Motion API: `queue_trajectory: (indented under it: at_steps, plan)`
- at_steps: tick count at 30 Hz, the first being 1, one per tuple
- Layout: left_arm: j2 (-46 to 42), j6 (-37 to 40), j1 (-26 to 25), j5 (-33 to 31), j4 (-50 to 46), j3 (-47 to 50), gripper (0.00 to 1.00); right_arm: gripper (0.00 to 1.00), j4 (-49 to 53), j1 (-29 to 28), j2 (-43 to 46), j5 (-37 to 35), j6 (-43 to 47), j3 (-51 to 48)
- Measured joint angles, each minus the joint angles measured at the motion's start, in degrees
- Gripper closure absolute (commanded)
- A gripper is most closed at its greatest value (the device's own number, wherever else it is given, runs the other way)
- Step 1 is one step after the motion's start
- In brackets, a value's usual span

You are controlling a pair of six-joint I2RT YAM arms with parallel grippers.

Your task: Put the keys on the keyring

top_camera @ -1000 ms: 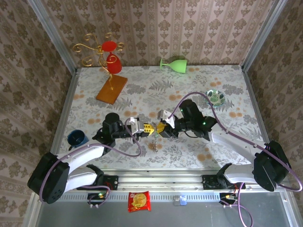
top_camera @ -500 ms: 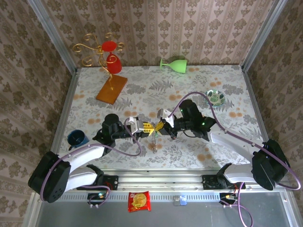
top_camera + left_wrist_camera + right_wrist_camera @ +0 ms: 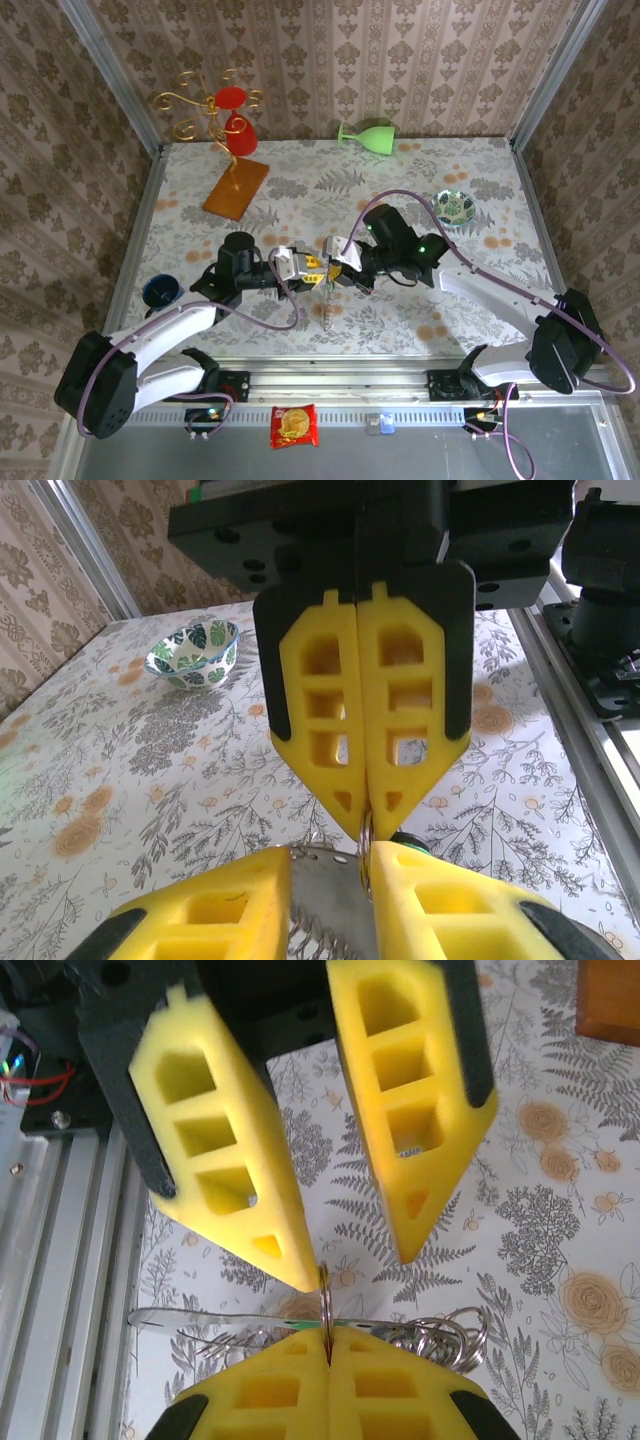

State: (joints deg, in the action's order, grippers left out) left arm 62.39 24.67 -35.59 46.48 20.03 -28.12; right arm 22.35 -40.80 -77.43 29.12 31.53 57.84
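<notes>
While the right gripper pinches a thin brownish keyring beside 1 silver key, the left gripper gapes slightly, empty.

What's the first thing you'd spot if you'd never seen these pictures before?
The bright yellow jaws of the left gripper and right gripper, tip to tip mid-table, the right one's shut on a thin metal ring. Next, the red cup on a curly gold stand at the back left, and a green goblet lying sideways by the back wall.
</notes>
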Motion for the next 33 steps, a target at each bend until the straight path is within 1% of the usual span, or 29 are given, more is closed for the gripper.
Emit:
queue_trajectory:
  at_steps: [4, 9, 11, 14, 15, 16, 18, 20, 22, 25, 27, 30, 33]
  plan:
    - [0.6, 1.6, 0.0, 1.0, -2.9, -1.3, 0.8, 1.0, 3.2, -1.1, -1.1, -2.2, 2.5, 2.4]
    - [1.2, 3.1, 0.0, 1.8, -5.7, -2.5, 0.82, 1.0, 5.2, -2.2, -1.5, -3.7, 4.4, 4.7]
    - [1.2, 3.5, 0.0, 2.1, -6.8, -2.9, 0.86, 1.0, 5.4, -2.4, -1.5, -4.0, 4.8, 4.9]
    - [1.3, 4.0, 0.0, 2.8, -8.2, -3.4, 0.97, 1.0, 5.8, -2.8, -1.6, -4.8, 5.4, 5.2]
    - [1.3, 4.2, 0.0, 3.0, -8.5, -3.4, 1.0, 1.0, 6.0, -2.8, -1.6, -5.0, 5.7, 5.3]
    - [1.3, 4.6, 0.0, 3.2, -8.8, -3.5, 1.0, 0.96, 6.3, -2.9, -1.6, -5.1, 5.9, 5.4]
    - [1.4, 4.7, 0.0, 3.4, -9.2, -3.6, 1.0, 0.82, 6.2, -3.0, -1.6, -5.2, 5.7, 5.4]
    - [1.4, 4.7, 0.0, 3.5, -9.3, -3.7, 1.0, 0.74, 5.5, -2.8, -1.5, -5.1, 4.9, 5.4]
    - [1.4, 4.7, 0.0, 3.5, -9.3, -3.7, 1.0, 0.68, 3.3, -2.0, -0.6, -4.4, 3.6, 4.0]
    - [1.4, 3.1, 0.0, 3.5, -6.4, -2.7, 1.0, 0.67, -0.5, 0.1, 2.3, -2.1, 0.2, 0.1]
    - [1.4, 0.8, 0.0, 3.5, -2.2, -1.0, 1.0, 0.67, -3.1, 1.3, 3.9, -1.2, -2.6, -2.5]
    - [1.4, -2.6, 0.0, 3.5, 3.5, 1.6, 1.0, 0.67, -6.6, 1.7, 4.7, 0.5, -7.1, -5.2]
    - [1.8, -5.0, 0.0, 3.4, 7.5, 3.0, 1.0, 0.68, -9.8, 1.6, 5.1, 2.1, -11.0, -7.3]
